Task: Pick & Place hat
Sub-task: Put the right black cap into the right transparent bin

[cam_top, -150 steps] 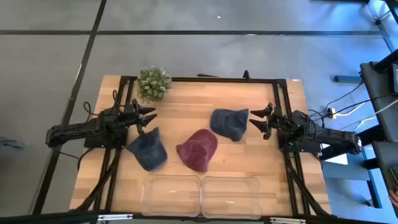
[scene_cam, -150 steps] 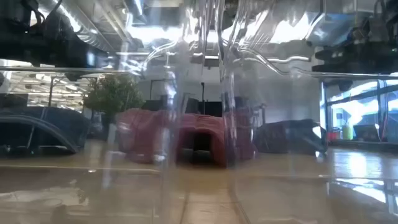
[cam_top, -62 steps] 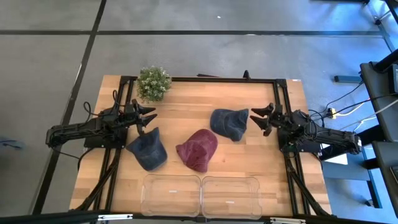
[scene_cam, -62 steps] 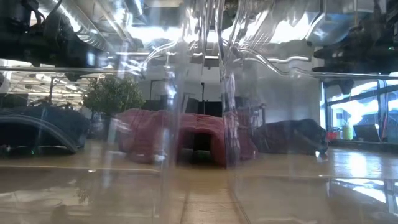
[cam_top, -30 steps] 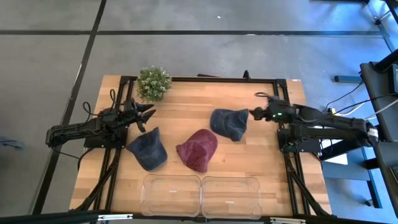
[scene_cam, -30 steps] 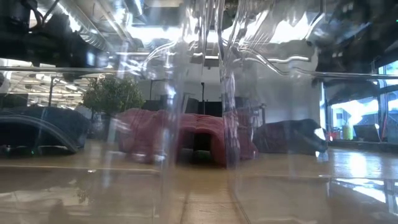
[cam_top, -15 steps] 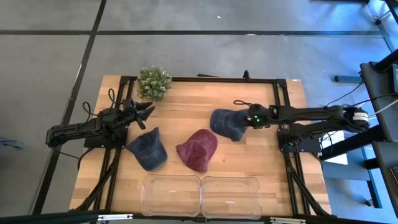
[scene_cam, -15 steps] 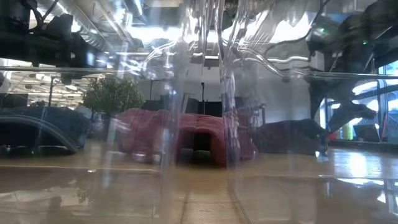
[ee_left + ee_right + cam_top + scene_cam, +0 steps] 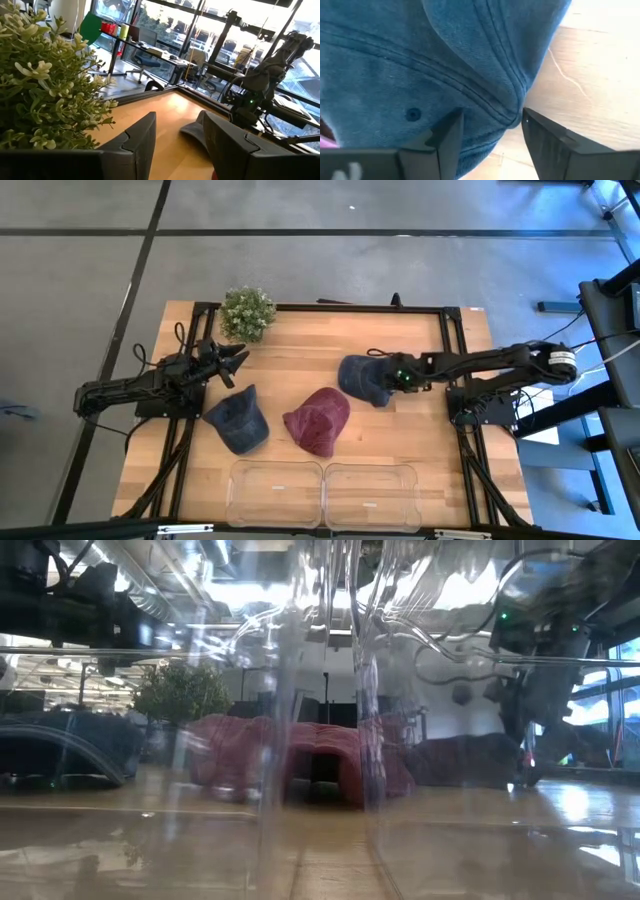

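Observation:
Three hats lie on the wooden table: a blue one (image 9: 362, 378), a red one (image 9: 318, 420) and a dark navy one (image 9: 238, 420). My right gripper (image 9: 388, 380) is open and reaches from the table's right side over the blue hat's right part. In the right wrist view my right gripper (image 9: 490, 127) has its fingers on either side of a seamed ridge of the blue hat (image 9: 445, 65). The low view shows the right arm (image 9: 535, 650) above the blue hat (image 9: 460, 760). My left gripper (image 9: 232, 361) waits open near the plant, beyond the navy hat. My right gripper comes at the blue hat slanting down from the table's right side, its open fingers (image 9: 447, 135) on either side of a seamed ridge (image 9: 507, 110) near the hat's right edge. Whether the fingers touch the cloth, I cannot tell. The hat lies flat on the table.
A small green plant (image 9: 247, 313) stands at the far left of the table. Two clear plastic containers (image 9: 275, 485) (image 9: 370, 485) sit side by side at the near edge and stand in front of the low view. Black frame rails (image 9: 330, 308) run along the table's sides.
My right arm has stretched out from the table's right edge toward the left and come down on the blue hat's right part, its fingers still open but closing. The hats have not moved.

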`<state>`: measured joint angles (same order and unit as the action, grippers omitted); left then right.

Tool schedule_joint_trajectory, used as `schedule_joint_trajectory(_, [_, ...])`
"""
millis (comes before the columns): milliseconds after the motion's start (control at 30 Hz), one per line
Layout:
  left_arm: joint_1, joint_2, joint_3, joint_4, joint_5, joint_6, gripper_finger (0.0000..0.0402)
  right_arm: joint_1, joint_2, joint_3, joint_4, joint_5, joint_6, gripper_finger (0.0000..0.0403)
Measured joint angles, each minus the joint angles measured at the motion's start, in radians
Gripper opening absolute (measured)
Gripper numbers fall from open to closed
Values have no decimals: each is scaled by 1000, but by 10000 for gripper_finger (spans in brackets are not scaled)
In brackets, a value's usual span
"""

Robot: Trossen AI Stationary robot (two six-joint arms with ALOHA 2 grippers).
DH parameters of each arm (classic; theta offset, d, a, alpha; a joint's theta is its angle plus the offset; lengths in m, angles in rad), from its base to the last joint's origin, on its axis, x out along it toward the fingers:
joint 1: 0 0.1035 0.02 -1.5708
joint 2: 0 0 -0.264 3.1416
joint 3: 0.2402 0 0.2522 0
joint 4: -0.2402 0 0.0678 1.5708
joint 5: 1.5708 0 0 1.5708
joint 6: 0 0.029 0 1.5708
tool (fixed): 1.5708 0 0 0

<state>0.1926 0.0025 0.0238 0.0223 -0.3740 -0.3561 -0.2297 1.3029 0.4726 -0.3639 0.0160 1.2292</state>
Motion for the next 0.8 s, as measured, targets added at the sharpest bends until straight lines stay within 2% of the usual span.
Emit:
schedule_joint_trajectory(167, [0, 0, 0, 0, -5, 1, 159, 3, 12, 1, -26, 26, -2, 145])
schedule_joint_trajectory(433, [0, 0, 0, 0, -10, 2, 158, 1, -4, -4, -18, 94, -80, 27])
schedule_joint_trajectory(600, [0, 0, 0, 0, -13, 2, 159, 1, -26, 25, -48, 100, -132, 23])
schedule_joint_trajectory(700, [0, 0, 0, 0, -26, 2, 157, 7, -52, 114, -85, 117, -189, 23])
schedule_joint_trajectory(800, [0, 0, 0, 1, -36, 2, 159, 22, -67, 237, -207, 150, -255, 23])
